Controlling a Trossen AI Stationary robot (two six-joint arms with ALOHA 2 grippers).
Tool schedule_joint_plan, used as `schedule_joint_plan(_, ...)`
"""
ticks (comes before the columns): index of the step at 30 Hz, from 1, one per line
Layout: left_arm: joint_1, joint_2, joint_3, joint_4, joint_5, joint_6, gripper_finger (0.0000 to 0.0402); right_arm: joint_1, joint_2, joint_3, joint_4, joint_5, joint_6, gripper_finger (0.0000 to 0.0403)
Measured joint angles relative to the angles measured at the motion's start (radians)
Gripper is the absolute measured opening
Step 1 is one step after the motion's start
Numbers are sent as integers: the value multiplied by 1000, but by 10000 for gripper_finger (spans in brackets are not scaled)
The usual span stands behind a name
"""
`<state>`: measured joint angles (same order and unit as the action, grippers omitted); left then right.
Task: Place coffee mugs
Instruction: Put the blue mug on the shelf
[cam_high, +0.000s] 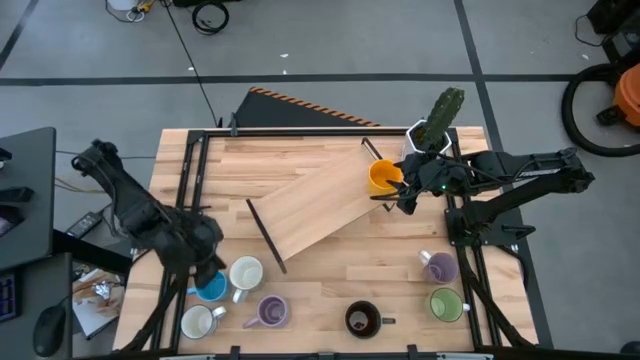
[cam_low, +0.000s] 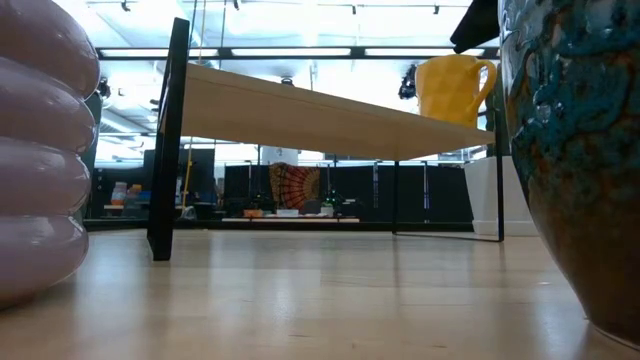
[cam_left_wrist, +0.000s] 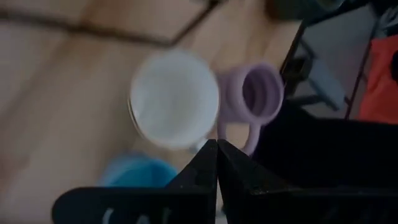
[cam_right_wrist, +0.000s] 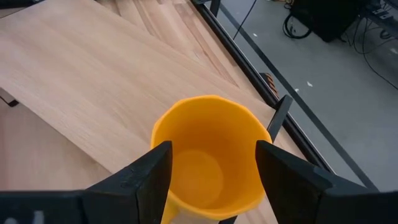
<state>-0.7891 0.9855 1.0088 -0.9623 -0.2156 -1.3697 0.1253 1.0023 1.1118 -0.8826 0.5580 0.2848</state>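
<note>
Left hand (cam_high: 205, 272), fingers pressed together and empty, hangs over the near-left cluster of mugs: blue mug (cam_high: 211, 288), two white mugs (cam_high: 245, 273) (cam_high: 198, 322) and a lavender mug (cam_high: 270, 312). Further along the front edge sit the dark brown mug (cam_high: 361, 319), the green mug (cam_high: 445, 304) and a second lavender mug (cam_high: 439, 266). Mid-counter, a raised wooden shelf (cam_high: 320, 205) on black legs slants across. Right hand (cam_right_wrist: 211, 171) straddles the orange mug (cam_high: 383, 177) at the shelf's right end, fingers wide apart on either side. A cactus pot (cam_high: 432, 130) stands just behind.
</note>
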Motion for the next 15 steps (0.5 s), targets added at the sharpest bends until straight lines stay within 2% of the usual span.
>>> schedule_joint_plan(4,-50,85,0,15,24,-75,16,0,0,0,0,3,-10,236)
schedule_joint_plan(10,-68,204,-1,33,137,-234,16,0,0,0,0,7,-38,236)
schedule_joint_plan(15,-67,275,-1,103,187,-350,43,0,0,0,39,9,-86,236)
